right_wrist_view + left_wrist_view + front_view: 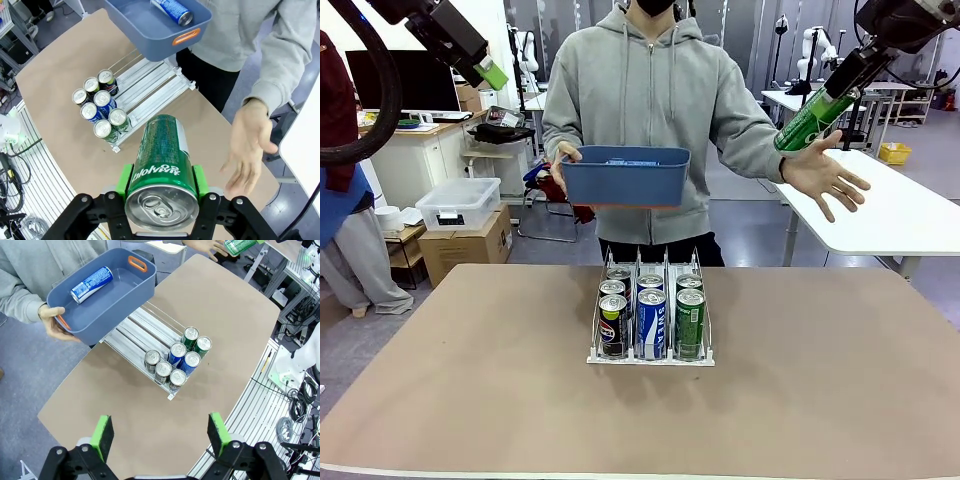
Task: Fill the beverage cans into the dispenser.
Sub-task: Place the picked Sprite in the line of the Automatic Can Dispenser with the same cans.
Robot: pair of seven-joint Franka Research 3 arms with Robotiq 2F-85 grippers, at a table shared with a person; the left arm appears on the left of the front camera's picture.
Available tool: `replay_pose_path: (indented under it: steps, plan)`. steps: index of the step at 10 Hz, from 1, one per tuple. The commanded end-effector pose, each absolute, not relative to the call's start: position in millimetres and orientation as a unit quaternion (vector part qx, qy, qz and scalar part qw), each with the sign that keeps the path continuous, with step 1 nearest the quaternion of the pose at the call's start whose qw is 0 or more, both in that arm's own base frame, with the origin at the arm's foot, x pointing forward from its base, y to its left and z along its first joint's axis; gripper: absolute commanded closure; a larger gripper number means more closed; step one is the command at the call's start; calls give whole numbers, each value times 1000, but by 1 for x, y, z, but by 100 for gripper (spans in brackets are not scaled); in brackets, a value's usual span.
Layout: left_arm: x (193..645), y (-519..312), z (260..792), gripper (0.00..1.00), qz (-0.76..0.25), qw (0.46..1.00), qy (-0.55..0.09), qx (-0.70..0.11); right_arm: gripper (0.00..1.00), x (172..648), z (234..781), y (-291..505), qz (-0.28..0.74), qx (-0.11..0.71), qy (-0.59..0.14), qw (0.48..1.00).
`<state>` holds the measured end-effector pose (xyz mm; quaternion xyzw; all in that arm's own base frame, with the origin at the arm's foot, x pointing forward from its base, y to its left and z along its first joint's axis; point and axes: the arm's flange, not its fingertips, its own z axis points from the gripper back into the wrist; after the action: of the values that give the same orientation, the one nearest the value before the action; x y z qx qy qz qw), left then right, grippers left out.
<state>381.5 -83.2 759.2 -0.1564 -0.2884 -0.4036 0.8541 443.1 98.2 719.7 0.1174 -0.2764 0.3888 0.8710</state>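
Blue bin [625,178], orange handles, raised above far edge of brown tabletop [470,400]. Behind: white table [910,215], clear lidded box [458,203] atop cardboard box [470,250], dark monitor [405,82].

Readable print on the drink cans in front of you.
On the blue-and-white can [651,322] at the front of the dispenser [650,359], middle lane, white letters run down the side and you can read "SWEAT". The black can [613,326] just beside it carries the round red, white and blue Pepsi logo, with no word legible. The green can [162,165] close to the right wrist camera bears white lettering, upside down and unreadable. The blue can [91,284] lying in the blue bin [120,295] has white print too small to read.
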Motion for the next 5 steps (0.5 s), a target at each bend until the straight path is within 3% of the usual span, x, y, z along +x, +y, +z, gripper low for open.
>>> replay_pose_path:
  steps: [1, 5]
  plan:
    - [381, -81, 759, 0, -405, 853, -285, -163, 42, 427, 715, 108, 354, 121, -249, 893]
    - [381, -81, 759, 0, -405, 853, -285, -163, 42, 363, 692, 131, 269, 80, -228, 932]
